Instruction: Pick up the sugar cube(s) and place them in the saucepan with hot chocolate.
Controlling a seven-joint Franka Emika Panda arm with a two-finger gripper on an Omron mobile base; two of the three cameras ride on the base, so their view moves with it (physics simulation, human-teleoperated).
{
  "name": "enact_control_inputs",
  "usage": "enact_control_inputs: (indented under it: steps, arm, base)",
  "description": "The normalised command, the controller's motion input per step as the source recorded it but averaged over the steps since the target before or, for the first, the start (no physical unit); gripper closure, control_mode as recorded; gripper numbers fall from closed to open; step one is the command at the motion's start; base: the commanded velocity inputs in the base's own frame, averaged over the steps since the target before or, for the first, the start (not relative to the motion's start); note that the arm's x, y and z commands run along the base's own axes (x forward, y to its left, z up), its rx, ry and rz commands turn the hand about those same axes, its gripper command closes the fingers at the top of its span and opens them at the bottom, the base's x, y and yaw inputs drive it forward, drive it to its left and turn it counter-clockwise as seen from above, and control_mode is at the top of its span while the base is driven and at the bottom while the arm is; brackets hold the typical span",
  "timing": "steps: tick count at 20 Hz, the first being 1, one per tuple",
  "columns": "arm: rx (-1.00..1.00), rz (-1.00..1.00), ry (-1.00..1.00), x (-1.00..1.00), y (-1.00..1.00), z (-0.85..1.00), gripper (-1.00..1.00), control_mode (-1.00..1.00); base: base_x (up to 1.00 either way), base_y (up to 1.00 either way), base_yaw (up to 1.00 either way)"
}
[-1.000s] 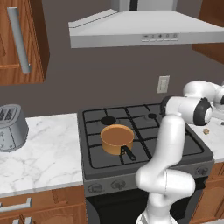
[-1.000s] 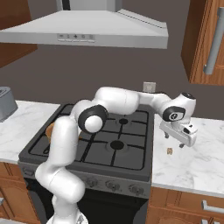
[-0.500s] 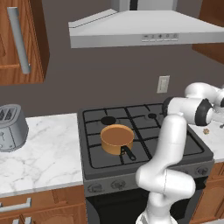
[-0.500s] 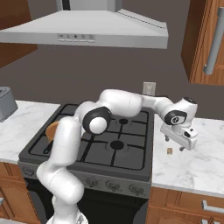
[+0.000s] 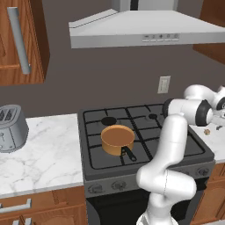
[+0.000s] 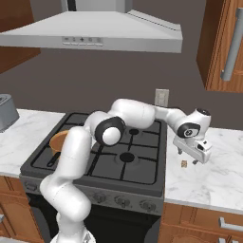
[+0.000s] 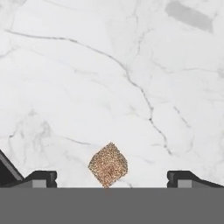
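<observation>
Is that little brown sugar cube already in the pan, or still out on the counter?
Still out. The sugar cube lies on the white marble counter, between the open tool's two tips, while the saucepan sits on the stove.

White, glossy arm [image 6: 76, 156] of rounded tubular links with dark grey joint discs, ending in a boxy white hand [image 6: 193, 148] with two small dark fingertips [image 7: 41, 177].

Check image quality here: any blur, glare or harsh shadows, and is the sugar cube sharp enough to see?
Hand view: the sugar cube is sharp and grainy on evenly lit marble, between the open fingertips. Right base view: flat render lighting, no glare; the cube is a tiny speck below the gripper. Left base view: the saucepan is crisp.
</observation>
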Motion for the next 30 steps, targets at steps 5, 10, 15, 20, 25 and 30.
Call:
enact_control_inputs:
  steps: [5,10,15,20,25,30]
  arm:
    - [0.0,0.0,0.0,0.18,0.0,-0.25,-1.0,-1.0]
    - [0.0,-0.01,0.01,0.0,0.0,-0.15,-1.0,-1.0]
    - [0.0,-0.08,0.05,0.0,0.18,-0.08,-1.0,-1.0]
    - [0.0,-0.1,0.06,-0.03,0.06,-0.17,-1.0,-1.0]
    - [0.0,-0.15,0.07,-0.16,-0.05,-0.22,-1.0,-1.0]
    - [0.0,-0.11,0.04,-0.03,-0.03,-0.15,-1.0,-1.0]
  base:
    - [0.0,0.0,0.0]
    - [0.0,0.0,0.0]
    - [0.0,0.0,0.0]
    - [0.0,0.0,0.0]
    - [0.0,0.0,0.0]
    - [0.0,0.0,0.0]
